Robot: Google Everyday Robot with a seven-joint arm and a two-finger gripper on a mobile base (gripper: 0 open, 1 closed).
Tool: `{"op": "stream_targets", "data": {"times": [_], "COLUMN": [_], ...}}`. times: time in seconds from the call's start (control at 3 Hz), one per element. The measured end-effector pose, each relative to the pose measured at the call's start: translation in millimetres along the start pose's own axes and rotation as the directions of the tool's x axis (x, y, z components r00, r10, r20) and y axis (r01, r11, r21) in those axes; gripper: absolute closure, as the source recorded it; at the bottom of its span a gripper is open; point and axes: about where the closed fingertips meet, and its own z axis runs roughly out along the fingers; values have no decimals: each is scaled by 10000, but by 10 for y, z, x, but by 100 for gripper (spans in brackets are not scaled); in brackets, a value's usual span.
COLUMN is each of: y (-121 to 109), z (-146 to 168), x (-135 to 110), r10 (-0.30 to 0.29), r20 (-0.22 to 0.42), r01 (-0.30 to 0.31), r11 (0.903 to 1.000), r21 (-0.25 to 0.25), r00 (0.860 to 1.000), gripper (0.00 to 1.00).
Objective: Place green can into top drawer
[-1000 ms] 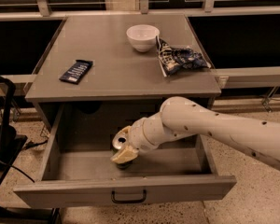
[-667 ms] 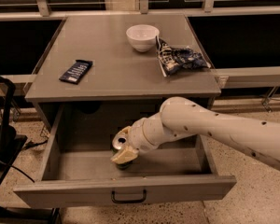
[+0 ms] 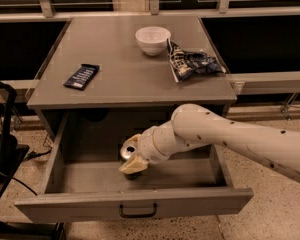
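Note:
The top drawer (image 3: 65, 205) of the grey cabinet is pulled wide open, with its black handle (image 3: 138, 212) at the centre of the front panel. My gripper (image 3: 132, 165) reaches down into the drawer from the right, low over the drawer floor near its middle. The green can is partly hidden by the gripper; its silver top shows beside the fingers and a small dark bit (image 3: 132, 175) under them, resting on the drawer floor. My white arm (image 3: 230, 136) crosses over the drawer's right side.
On the cabinet top stand a white bowl (image 3: 152, 39), a crumpled dark chip bag (image 3: 192, 64) and a dark flat bar (image 3: 82, 76). A black stand (image 3: 5, 134) is at the left. A railing and dark windows run behind.

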Motion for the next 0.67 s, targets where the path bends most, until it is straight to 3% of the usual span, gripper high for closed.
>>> {"op": "stream_targets", "data": {"times": [0.33, 0.67], "y": [1, 1], "z": [1, 1], "x": [-1, -1], "r10": [-1, -1], "r20": [0, 0], "r01": [1, 1], "r11": [10000, 10000], "r21": [-2, -2], "r00": [10000, 10000], "gripper": [0, 0]}}
